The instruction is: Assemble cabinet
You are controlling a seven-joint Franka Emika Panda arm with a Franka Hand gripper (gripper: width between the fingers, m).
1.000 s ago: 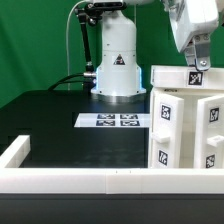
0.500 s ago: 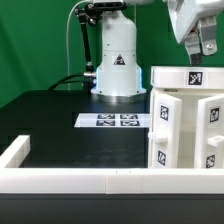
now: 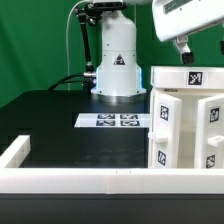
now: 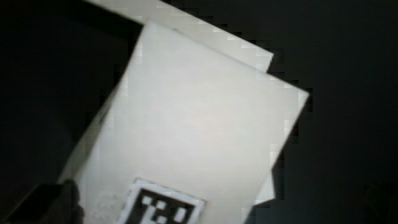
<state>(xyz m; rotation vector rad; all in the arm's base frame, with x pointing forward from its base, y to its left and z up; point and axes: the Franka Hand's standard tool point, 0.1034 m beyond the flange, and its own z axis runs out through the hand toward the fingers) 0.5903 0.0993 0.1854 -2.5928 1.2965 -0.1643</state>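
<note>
The cabinet [image 3: 186, 120] is a white boxy body with several black-and-white tags, standing upright on the black table at the exterior view's right. Its top panel carries a tag [image 3: 193, 77]. My gripper [image 3: 196, 40] hangs just above that top, apart from it, with one dark finger [image 3: 181, 46] showing below the white hand. In the wrist view the white cabinet top [image 4: 196, 120] fills the picture from above, with a tag [image 4: 164, 205] near the edge and a dark finger [image 4: 36, 205] beside it. Nothing is between the jaws, which look open.
The marker board [image 3: 112, 121] lies flat on the black table in front of the arm's white base [image 3: 116, 62]. A low white rim [image 3: 70, 180] frames the table at the front and the exterior view's left. A black cable [image 3: 72, 78] runs behind.
My gripper has risen from the cabinet's top panel and shifted slightly toward the exterior view's right. The cabinet has not moved.
</note>
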